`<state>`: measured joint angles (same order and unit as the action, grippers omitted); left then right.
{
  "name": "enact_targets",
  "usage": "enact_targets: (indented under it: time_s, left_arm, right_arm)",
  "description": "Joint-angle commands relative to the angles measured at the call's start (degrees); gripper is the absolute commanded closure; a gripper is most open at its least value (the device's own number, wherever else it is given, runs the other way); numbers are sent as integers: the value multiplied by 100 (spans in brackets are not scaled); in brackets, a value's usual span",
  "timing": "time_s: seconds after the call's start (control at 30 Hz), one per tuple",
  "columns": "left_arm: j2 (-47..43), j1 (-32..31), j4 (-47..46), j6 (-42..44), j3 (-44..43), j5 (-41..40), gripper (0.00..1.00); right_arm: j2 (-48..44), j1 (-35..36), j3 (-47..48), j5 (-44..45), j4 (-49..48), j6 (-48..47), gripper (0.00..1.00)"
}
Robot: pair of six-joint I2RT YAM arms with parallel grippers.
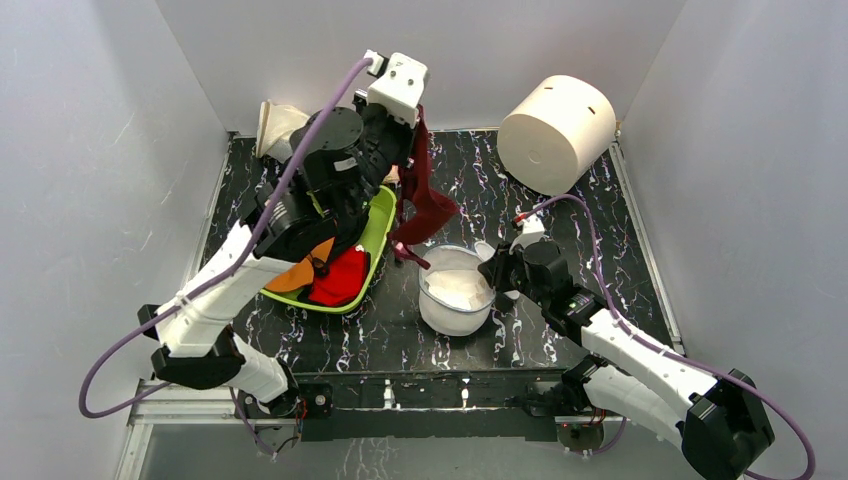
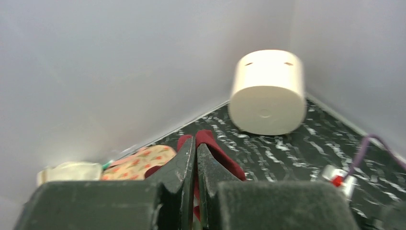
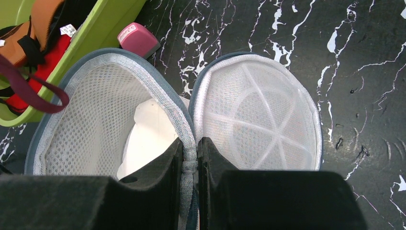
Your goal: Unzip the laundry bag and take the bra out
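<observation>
Right fingers pinch one laundry bag; left fingers hold one bra.

We see a black bench veined with white like marble. Near its middle sits the laundry bag, unzipped, with its white mesh bowl and lid lying open side by side. Just left of it stands a lime green tub holding red and orange cloth. A small pink block lies between tub and bag. A big white cylinder rests on its side in the far right corner, and a cream mesh pouch lies in the far left corner.
</observation>
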<state>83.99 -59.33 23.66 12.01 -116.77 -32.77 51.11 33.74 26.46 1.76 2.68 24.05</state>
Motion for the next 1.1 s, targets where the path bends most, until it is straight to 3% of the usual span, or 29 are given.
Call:
enact_targets:
  time_s: [0.0,0.1,0.2,0.27,0.6,0.73,1.07]
  left_arm:
    - [-28,186,-352,739,-244,-956,100]
    - [104,708,-66,385,-438,-878,100]
    - [307,1596,744,-663,-822,-64,100]
    - [347,1933,963,-926,-792,108,100]
    - [-206,3854,1106,-2628,401,1419,100]
    - [-194,4176,1124,-2791,827,1642,100]
    - [-532,4482,678,-3503,3443,2125,100]
  right_arm:
    - [-42,-8,213,48,-267,-6,100]
    - [-6,-7,278,20,-210,1,100]
    - [-22,-12,270,-6,-219,28,100]
    - [-31,-11,259,-49,-246,25,100]
    - [-64,-7,386,-88,-40,-23,100]
    - [-107,-7,358,-111,-14,-13,100]
    - [-120,-12,267,-137,-41,72,100]
